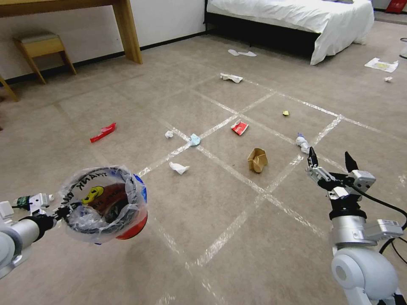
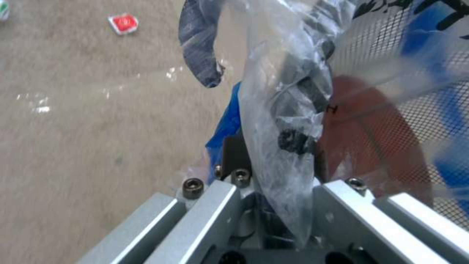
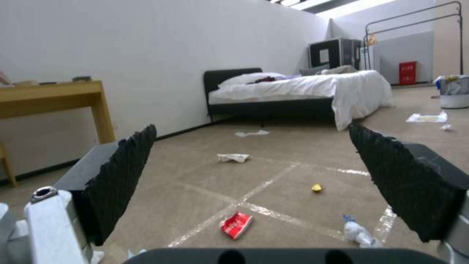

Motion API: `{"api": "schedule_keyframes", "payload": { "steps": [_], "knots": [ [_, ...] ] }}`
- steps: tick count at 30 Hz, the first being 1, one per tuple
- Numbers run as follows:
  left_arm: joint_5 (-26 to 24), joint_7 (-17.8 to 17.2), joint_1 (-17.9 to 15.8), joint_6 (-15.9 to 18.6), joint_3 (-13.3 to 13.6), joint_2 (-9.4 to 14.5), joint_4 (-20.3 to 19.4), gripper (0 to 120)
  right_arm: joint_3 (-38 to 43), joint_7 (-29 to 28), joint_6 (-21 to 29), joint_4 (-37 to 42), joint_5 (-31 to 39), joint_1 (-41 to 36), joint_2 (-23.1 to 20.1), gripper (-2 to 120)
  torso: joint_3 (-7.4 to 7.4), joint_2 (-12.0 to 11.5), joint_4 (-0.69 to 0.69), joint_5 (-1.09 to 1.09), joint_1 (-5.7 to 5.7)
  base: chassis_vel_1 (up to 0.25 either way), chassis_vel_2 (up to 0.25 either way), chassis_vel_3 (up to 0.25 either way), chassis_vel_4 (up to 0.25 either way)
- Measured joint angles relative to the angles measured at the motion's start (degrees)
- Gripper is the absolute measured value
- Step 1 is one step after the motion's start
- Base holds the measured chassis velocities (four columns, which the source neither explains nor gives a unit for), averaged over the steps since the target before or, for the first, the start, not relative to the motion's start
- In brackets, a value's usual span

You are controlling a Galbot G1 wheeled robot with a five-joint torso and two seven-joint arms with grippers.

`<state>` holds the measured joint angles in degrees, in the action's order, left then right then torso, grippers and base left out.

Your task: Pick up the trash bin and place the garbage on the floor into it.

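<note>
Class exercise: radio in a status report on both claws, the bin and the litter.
Left claw shut on trash bin, held off the floor. Right claw open, empty, above the carpet. Garbage scattered ahead: brown paper bag, plastic bottle. Nothing in the way.

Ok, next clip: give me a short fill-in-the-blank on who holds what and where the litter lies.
1. The trash bin is held off the floor by the ____ claw.
2. The right claw is ____ and holds nothing.
3. The brown paper bag lies on the ____.
4. The yellow scrap lies ____ the bin.

Missing words: left; open; floor; outside
</note>
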<state>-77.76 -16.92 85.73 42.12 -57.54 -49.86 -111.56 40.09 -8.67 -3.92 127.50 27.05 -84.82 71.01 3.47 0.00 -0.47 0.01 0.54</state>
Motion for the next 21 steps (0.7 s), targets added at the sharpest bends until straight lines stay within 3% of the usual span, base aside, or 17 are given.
{"api": "schedule_keyframes", "payload": {
  "steps": [21],
  "knots": [
    [0.2,0.0,0.4,0.0,-0.4,-0.5,-0.3,0,0.0,-0.1,-0.2,0.4,-0.1,-0.3,0.2,100,0.0,0.0,0.0,-0.01,0.0,-0.187,0.195,0.199,-0.196]
  ]
}}
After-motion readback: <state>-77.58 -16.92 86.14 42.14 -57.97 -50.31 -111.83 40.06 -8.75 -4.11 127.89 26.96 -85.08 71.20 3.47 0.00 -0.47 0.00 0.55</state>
